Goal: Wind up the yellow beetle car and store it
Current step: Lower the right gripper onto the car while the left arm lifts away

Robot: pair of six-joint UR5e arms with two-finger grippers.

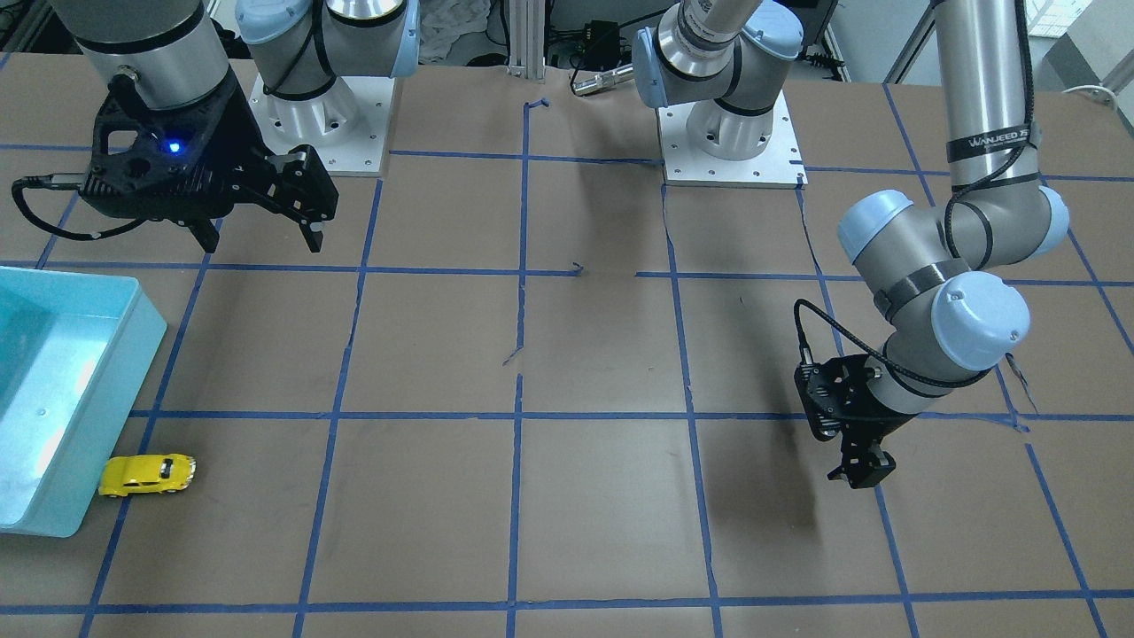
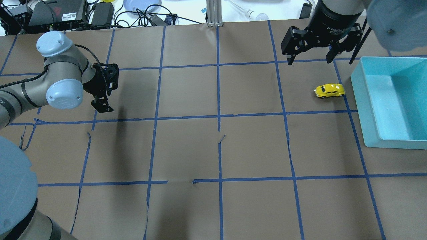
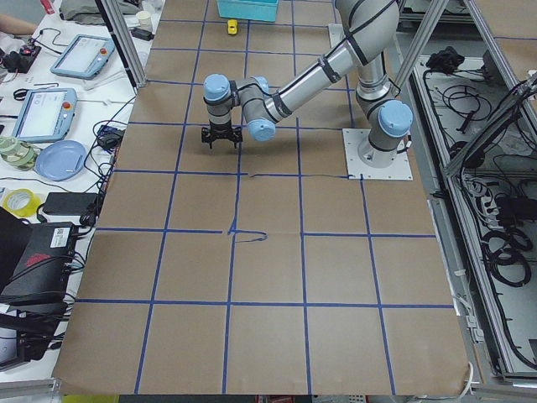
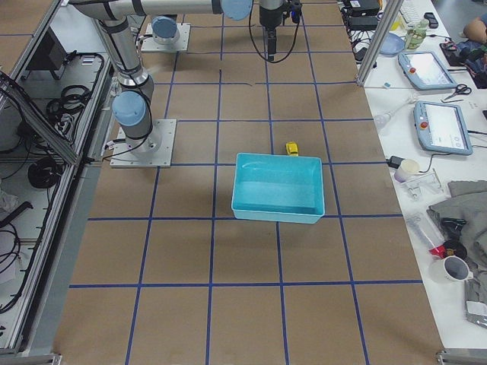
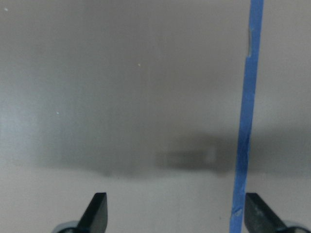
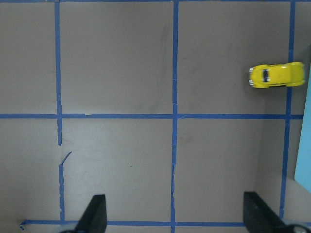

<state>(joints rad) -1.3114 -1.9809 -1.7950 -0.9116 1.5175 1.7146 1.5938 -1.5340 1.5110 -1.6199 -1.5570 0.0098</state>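
The yellow beetle car (image 2: 329,90) stands on its wheels on the brown paper table, just beside the teal bin (image 2: 358,90) and outside it. It also shows in the front view (image 1: 147,474) and at the right edge of the right wrist view (image 6: 276,75). My right gripper (image 2: 310,61) is open and empty, raised well above the table, short of the car toward the table's far edge. My left gripper (image 2: 103,107) is open and empty, low over the table's far left. The left wrist view (image 5: 177,216) shows only paper and tape.
The teal bin (image 1: 151,328) is empty and sits at the table's right end. Blue tape lines (image 2: 218,116) grid the paper. Cables, a plate and devices (image 2: 140,6) lie beyond the table's far edge. The arm bases (image 1: 731,142) are bolted at the robot's side.
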